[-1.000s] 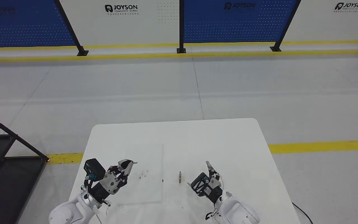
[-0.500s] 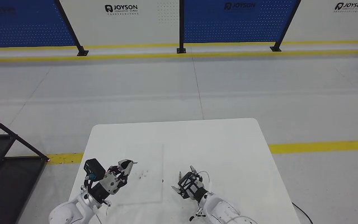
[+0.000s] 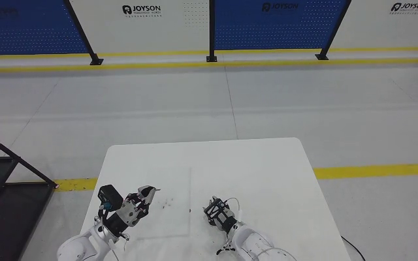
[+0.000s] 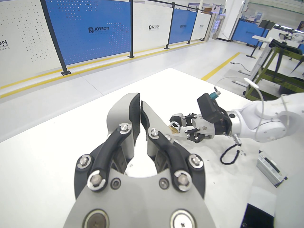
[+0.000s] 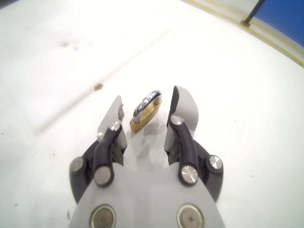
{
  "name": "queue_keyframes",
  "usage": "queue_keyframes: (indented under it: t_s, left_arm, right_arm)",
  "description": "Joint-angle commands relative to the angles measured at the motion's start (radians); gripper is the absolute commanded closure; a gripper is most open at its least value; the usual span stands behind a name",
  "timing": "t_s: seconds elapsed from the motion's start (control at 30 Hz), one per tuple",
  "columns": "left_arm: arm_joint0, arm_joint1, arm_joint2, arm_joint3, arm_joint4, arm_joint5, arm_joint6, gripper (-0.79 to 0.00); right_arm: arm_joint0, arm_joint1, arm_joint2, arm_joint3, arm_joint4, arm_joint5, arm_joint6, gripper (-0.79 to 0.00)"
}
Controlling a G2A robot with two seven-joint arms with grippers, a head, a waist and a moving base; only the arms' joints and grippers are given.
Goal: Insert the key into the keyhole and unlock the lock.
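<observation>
A small brass padlock (image 5: 145, 116) with a silver shackle lies on the white table (image 3: 261, 169). My right gripper (image 5: 147, 96) is open and straddles it, one finger on each side, with gaps between the pads and the lock. The left wrist view has the padlock (image 4: 174, 128) between the right gripper's (image 4: 176, 125) fingers. In the top view the right gripper (image 3: 210, 210) is near the table's front middle. To its left, my left gripper (image 3: 149, 191) is raised over the table, shut (image 4: 140, 106). I cannot make out a key between its pads.
A faint rectangular mat outline (image 3: 190, 196) marks the table between the arms, with a small brown spot (image 5: 98, 87) beside it. A small grey box (image 4: 270, 169) and a black cable loop (image 4: 229, 155) lie near the right arm. The table's far half is bare.
My right gripper has moved left across the table to the padlock and now has its fingers on either side of it. The left arm has stayed still.
</observation>
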Motion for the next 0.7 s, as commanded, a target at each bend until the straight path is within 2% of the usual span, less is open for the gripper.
queue_keyframes:
  t_s: [0.0, 0.2, 0.23, 0.3, 0.37, 0.47, 0.57, 0.67]
  left_arm:
    - [0.0, 0.0, 0.0, 0.0, 0.0, 0.0, 0.0, 0.0]
    - [0.0, 0.0, 0.0, 0.0, 0.0, 0.0, 0.0, 0.0]
    - [0.0, 0.0, 0.0, 0.0, 0.0, 0.0, 0.0, 0.0]
    - [0.0, 0.0, 0.0, 0.0, 0.0, 0.0, 0.0, 0.0]
    - [0.0, 0.0, 0.0, 0.0, 0.0, 0.0, 0.0, 0.0]
    - [0.0, 0.0, 0.0, 0.0, 0.0, 0.0, 0.0, 0.0]
    - [0.0, 0.0, 0.0, 0.0, 0.0, 0.0, 0.0, 0.0]
    - [0.0, 0.0, 0.0, 0.0, 0.0, 0.0, 0.0, 0.0]
  right_arm:
    - [0.004, -0.003, -0.003, 0.007, 0.002, 0.0, 0.0, -0.351]
    - [0.005, -0.009, -0.007, 0.022, 0.002, 0.031, -0.014, -0.292]
    - [0.003, -0.01, -0.007, 0.022, -0.001, 0.039, -0.018, -0.225]
    - [-0.001, -0.011, -0.007, 0.023, -0.004, 0.055, -0.024, -0.151]
    - [-0.002, -0.012, -0.008, 0.023, -0.008, 0.062, -0.023, -0.148]
    - [-0.004, -0.013, -0.006, 0.022, -0.011, 0.065, -0.024, -0.043]
    - [-0.008, -0.013, -0.004, 0.02, -0.017, 0.068, -0.026, 0.0]
    - [-0.012, -0.012, -0.003, 0.013, -0.026, 0.069, -0.026, 0.0]
